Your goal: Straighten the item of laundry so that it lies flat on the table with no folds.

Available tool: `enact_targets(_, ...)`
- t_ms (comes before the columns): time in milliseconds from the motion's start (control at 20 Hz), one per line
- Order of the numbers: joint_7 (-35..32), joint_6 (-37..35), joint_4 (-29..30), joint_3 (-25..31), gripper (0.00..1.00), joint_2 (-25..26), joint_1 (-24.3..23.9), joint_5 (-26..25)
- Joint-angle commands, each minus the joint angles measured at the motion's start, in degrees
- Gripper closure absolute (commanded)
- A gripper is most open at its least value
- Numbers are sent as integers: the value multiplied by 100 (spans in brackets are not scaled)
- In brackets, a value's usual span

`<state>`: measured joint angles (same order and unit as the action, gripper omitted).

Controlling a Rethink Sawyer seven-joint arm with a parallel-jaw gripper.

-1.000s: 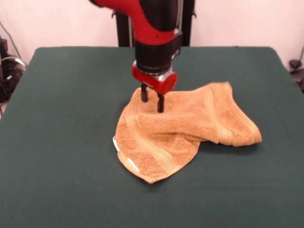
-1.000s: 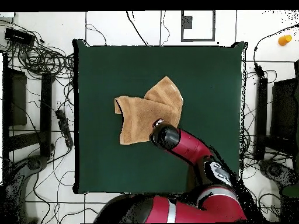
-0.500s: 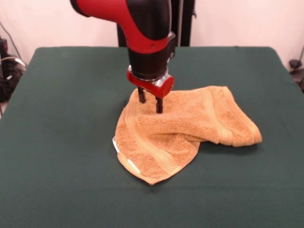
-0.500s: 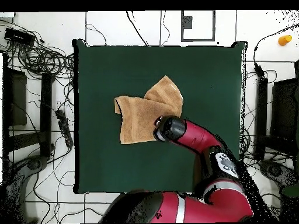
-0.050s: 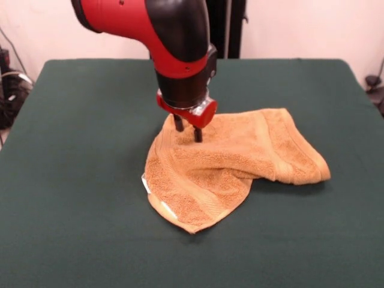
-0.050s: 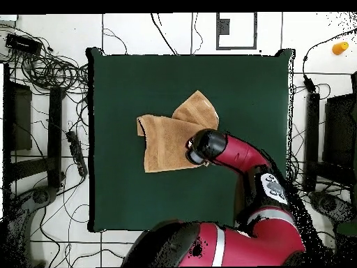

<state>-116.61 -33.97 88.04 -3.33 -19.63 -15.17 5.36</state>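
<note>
Mid-table, the orange hand towel (image 5: 231, 165) lies crumpled on the green table (image 5: 78, 180), one flap doubled over. Gripper (image 5: 188, 129) released, prongs spread, tips at the far band. Judgement: pinch only the top layer, lift slightly, draw outward so the fold opens

Table (image 5: 78, 180) lies bare around the crumpled towel (image 5: 234, 159)

Chunky red arm (image 5: 138, 24) with black joint sections, a red cuff ringed in silver at the wrist, and two short black fingers (image 5: 197, 134) sticking out underneath.
</note>
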Motion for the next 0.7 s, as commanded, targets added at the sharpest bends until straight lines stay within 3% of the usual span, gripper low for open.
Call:
enact_targets(50,-403,1871,-815,-65,100,1353,47,-632)
enact_targets(450,-674,1726,-839,-265,100,1292,215,-756)
enact_targets(600,-863,1704,-504,-457,100,914,323,-791)
enact_targets(700,-899,1616,39,-675,100,322,397,-908)
